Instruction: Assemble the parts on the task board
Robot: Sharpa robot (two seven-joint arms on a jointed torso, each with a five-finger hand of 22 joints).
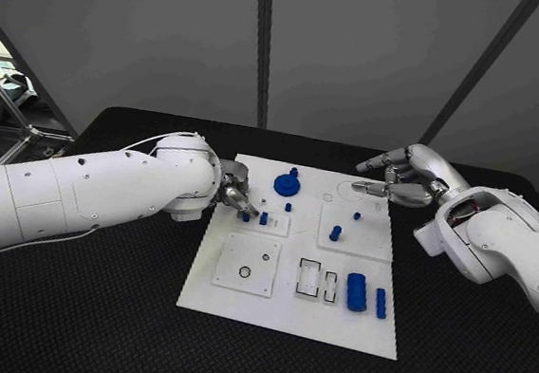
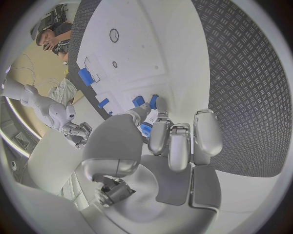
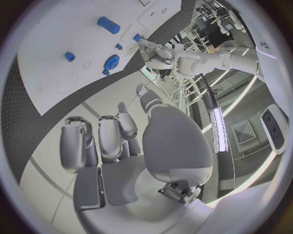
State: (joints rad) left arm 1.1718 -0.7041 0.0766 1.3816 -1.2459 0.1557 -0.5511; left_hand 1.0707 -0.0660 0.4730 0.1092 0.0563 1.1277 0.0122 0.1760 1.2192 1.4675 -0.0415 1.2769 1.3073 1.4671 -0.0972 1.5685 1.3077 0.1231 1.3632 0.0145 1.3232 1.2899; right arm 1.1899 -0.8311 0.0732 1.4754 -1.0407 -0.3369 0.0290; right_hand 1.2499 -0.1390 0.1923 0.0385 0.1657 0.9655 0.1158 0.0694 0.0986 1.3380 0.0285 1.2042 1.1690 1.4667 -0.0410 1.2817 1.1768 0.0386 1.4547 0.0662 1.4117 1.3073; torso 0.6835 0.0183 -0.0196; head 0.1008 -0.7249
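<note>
A flat white plastic task board (image 1: 264, 311) lies in the middle of the black bumpy surface (image 1: 81, 330). Small blue plastic parts sit on the board.

A round blue disc with a knob on top (image 1: 287, 185) stands near the far edge of the board. A short blue peg (image 1: 336, 234) stands up on a raised white square on the right side. A tiny blue peg (image 1: 287, 208) stands just in front of the disc. A fat blue cylinder (image 1: 356, 291) lies flat near the right side of the board, and a thin blue bar (image 1: 380, 303) lies just beside it. Next to the cylinder are two empty slots with dark rims (image 1: 309, 277). A white square with a round hole (image 1: 247, 265) sits on the left side of the board.

The left robot hand (image 1: 236, 197) is over the left side of the board. Its fingers are curled in close, and the fingertips (image 2: 153, 127) hang over a small blue piece (image 2: 146, 129) on the board. I cannot tell if the robot hand holds anything.

The right robot hand (image 1: 402, 181) hangs over the far right corner of the board. Its fingers are apart and it holds nothing
</note>
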